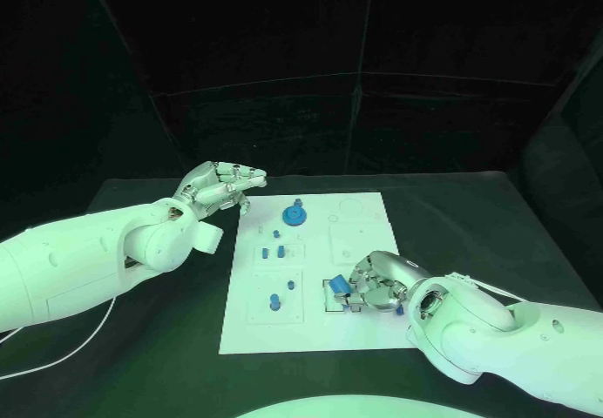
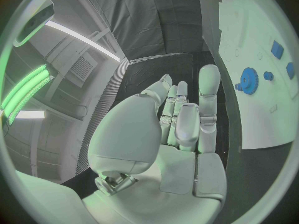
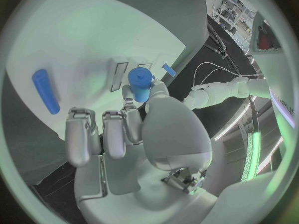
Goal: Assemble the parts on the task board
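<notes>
The white task board [image 1: 315, 335] lies in the middle of the black table. My right hand [image 1: 377, 280] hovers over its near right part and pinches a short blue cylinder [image 1: 339, 285] [image 3: 140, 83] between thumb and finger. Beside that hand a blue rod [image 3: 45, 90] lies flat on the board. A blue gear [image 1: 295, 214] [image 2: 249, 78] stands at the board's far end, with several small blue parts [image 1: 274, 301] along the left column. My left hand [image 1: 224, 185] [image 2: 181, 124] is raised off the board's far left corner, fingers stretched, holding nothing.
A white cable [image 1: 76, 340] trails over the table at the near left. Black table surface [image 1: 490, 226] lies to the right of the board. Dark curtains close off the back.
</notes>
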